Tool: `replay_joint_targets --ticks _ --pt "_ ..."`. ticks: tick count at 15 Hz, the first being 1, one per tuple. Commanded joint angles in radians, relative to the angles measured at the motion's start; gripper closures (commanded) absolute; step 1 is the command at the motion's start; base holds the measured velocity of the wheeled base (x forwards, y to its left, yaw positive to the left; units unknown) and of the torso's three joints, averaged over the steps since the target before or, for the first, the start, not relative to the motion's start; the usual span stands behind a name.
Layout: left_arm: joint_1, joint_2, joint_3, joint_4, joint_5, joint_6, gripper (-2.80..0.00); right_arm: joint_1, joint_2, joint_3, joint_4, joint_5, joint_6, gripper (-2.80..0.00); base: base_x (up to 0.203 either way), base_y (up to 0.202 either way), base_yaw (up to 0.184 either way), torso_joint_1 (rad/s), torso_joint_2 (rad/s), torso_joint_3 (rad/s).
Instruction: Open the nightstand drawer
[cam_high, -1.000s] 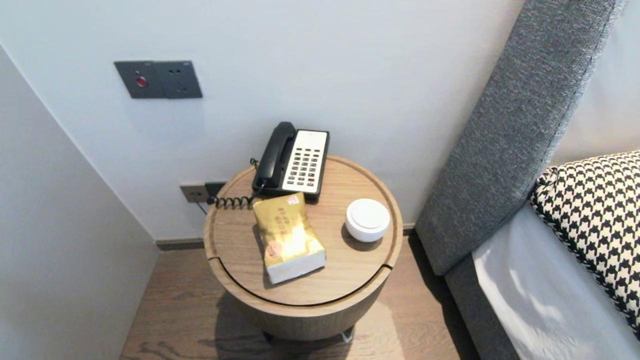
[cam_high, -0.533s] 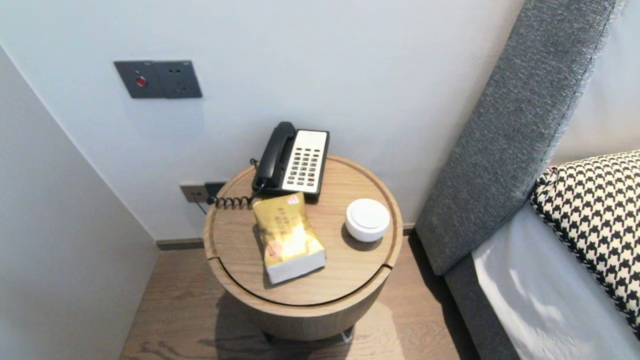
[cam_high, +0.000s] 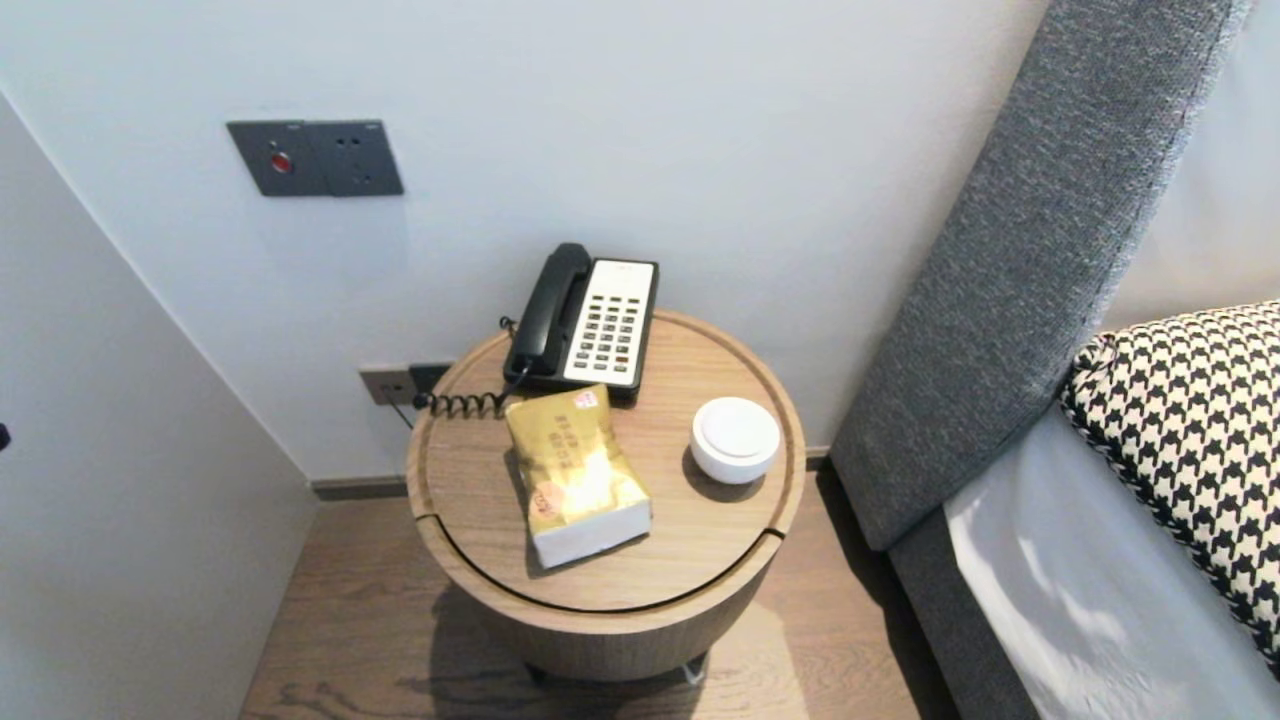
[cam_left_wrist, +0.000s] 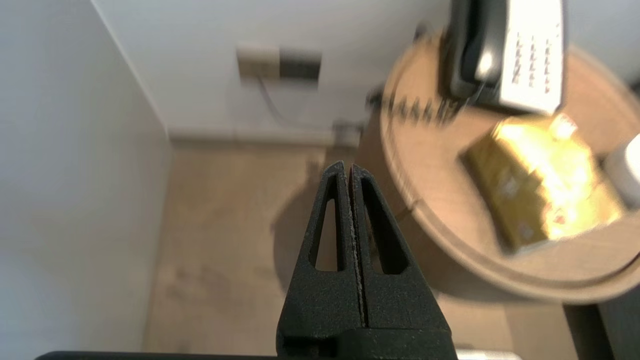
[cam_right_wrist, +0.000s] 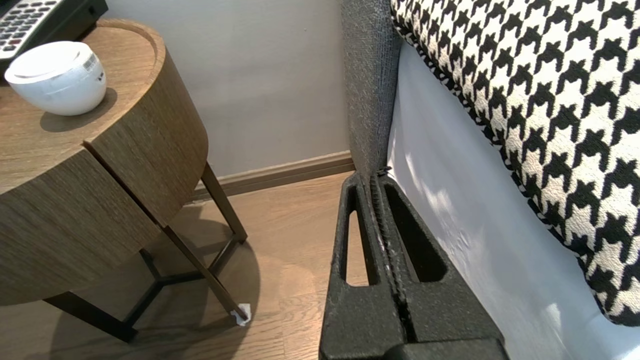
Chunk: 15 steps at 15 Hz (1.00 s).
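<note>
Gold-wrapped, the tissue pack (cam_high: 577, 470) lies lengthwise front-to-back on the round table (cam_high: 690, 540), right of our left gripper (cam_left_wrist: 348, 167), closed and empty over the floor (cam_left_wrist: 225, 225); our right gripper (cam_right_wrist: 374, 175), closed too, sits by the bed (cam_right_wrist: 450, 200).

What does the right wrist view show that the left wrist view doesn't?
Only the right wrist view: the shut right gripper over the floor, the houndstooth pillow, the table legs. Only the left wrist view: the shut left gripper, the gold tissue pack, the wall socket. Both: the round wooden table, the phone, the white lidded bowl.
</note>
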Motion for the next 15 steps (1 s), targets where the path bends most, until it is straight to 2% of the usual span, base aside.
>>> replay_joint_targets --ticks 1,10,15 --pt "0.000 0.076 -0.004 0.025 0.001 -0.017 0.00 0.000 0.001 0.026 -0.001 0.000 0.000 0.00 0.000 0.000 0.000 0.000 0.00 0.000" --pt "-0.009 0.246 -0.065 0.054 0.000 -0.030 0.00 0.000 0.001 0.026 -0.001 0.000 0.000 0.00 0.000 0.000 0.000 0.000 0.00 0.000" --pt "-0.067 0.296 -0.069 0.061 0.000 -0.032 0.00 0.000 0.001 0.026 -0.001 0.000 0.000 0.00 0.000 0.000 0.000 0.000 0.00 0.000"
